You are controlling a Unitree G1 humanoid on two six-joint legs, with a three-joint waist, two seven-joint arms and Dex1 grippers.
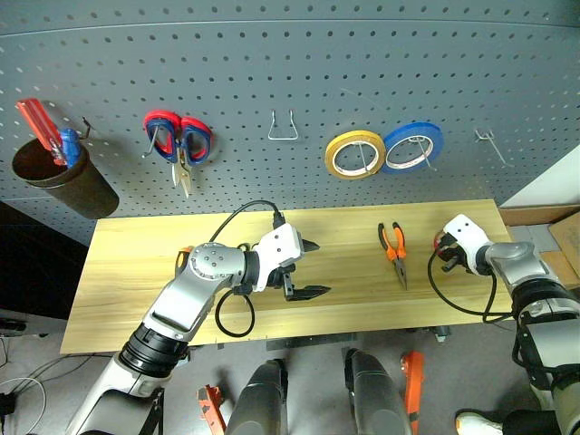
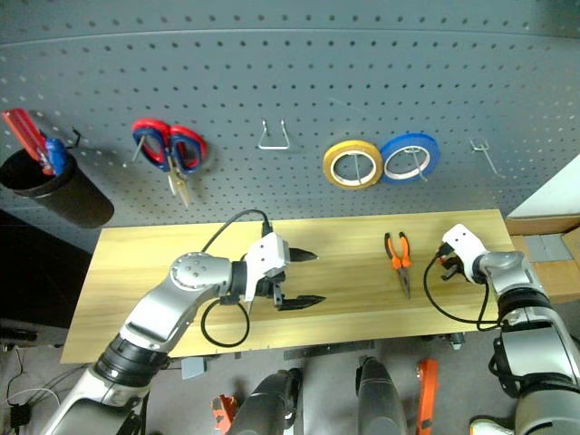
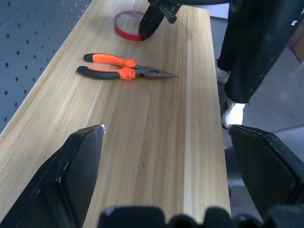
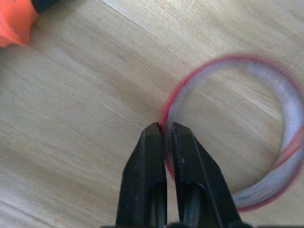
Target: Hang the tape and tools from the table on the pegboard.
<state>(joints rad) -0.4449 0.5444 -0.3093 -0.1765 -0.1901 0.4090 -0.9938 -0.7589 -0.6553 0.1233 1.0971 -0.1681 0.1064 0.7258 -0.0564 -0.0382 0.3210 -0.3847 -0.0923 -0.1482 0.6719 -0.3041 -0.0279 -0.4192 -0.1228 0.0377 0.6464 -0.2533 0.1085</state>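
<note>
The left pincer [image 1: 304, 269] hangs wide open and empty over the middle of the bench [image 1: 136, 272], nearer its front edge. Toward the right end lie the pliers [image 1: 394, 251], handles toward the pegboard [image 1: 290, 82], tips toward the front edge. Just beyond them, at the bench's right end, the right pincer [image 4: 165, 130] has its two fingers pressed together on the wall of the red tape [image 4: 266, 118], one finger inside the ring and one outside, while the roll lies flat on the wood. So the step in hand looks like the pickup of the tape, with the grip made but the lift not begun. Next, I judge, the arm must raise the ring clear of the bench, carry it up to the board and slip its opening over a free hook [image 1: 489, 143], such as the one beside the blue roll [image 1: 412, 147] and yellow roll [image 1: 354, 154]. The thin wall gives little purchase, so the ring may swing or slip.
</note>
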